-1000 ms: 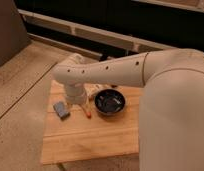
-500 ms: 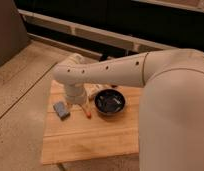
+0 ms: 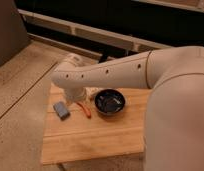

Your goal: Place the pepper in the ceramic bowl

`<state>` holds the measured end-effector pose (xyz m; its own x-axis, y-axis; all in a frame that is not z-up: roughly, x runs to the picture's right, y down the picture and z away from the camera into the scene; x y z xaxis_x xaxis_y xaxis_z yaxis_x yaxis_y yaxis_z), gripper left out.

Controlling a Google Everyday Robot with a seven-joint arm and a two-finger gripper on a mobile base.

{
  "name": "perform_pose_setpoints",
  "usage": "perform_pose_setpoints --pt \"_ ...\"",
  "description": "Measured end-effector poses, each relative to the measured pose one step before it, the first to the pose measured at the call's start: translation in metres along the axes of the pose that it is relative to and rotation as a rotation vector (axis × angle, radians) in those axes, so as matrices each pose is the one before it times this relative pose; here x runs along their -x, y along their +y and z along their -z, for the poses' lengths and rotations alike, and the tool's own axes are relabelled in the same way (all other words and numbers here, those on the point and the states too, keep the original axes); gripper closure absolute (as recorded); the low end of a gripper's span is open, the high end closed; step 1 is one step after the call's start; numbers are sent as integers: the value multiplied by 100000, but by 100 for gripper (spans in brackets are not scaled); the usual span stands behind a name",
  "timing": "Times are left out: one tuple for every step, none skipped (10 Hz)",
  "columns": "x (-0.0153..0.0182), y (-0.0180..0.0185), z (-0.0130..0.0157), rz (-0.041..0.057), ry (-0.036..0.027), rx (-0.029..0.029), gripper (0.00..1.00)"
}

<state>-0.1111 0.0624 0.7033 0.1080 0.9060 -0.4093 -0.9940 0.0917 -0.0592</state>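
I am looking down at a light wooden worktop [image 3: 95, 142] that sits on a pale speckled floor [image 3: 20, 95].

The ceramic bowl [image 3: 110, 101] is my landmark. It is round, glossy and dark blue-black. It stands upright on the far half of the worktop, a little right of the middle, and I can see nothing inside it.

The pepper [image 3: 84, 110] lies flat on the wood just left of the bowl, close to its rim but apart from it. It is thin and orange-red, much smaller than the bowl. It slants, with its far end pointing away from the bowl and its near end angled back toward it.

Further left of the bowl, beyond the pepper, a grey-blue rectangular block [image 3: 61, 110] lies flat on the worktop.

The robot's thick white arm [image 3: 120, 75] enters from the right, crosses above and behind the bowl, then bends downward at a rounded joint to the bowl's left.

The gripper [image 3: 78, 98] hangs at the bottom of that bend, well above the worktop. It is left of the bowl and just behind the far end of the pepper. The arm covers most of it, so I cannot tell whether it is open or closed, nor whether it touches the pepper.

A small pale shape [image 3: 93, 92], possibly a cup, shows between the gripper and the bowl's far-left rim.
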Motion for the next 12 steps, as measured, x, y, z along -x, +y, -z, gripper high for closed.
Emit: perform_pose_setpoints --pt "780 -61 825 3370 -9329 -1402 35" --pt "543 -148 753 3437 -7819 -1184 35" --pt "654 -178 960 5041 -9937 -969 35" --pt "424 -1475 14 3436 -5802 -3611 35" --pt "186 -687 -250 2167 -2266 -1907 35" --pt "876 -29 0 2887 -3630 -335 35" --pt "273 158 -2 1013 -1001 18 35" --pt "26 -14 15 51 -97 -48 35" --pt "-45 -72 -18 -140 138 -149 35" --pt "-40 49 -41 68 124 11 35" --pt "-68 8 -69 43 162 -17 35" --pt "-20 14 -14 -83 91 67 35"
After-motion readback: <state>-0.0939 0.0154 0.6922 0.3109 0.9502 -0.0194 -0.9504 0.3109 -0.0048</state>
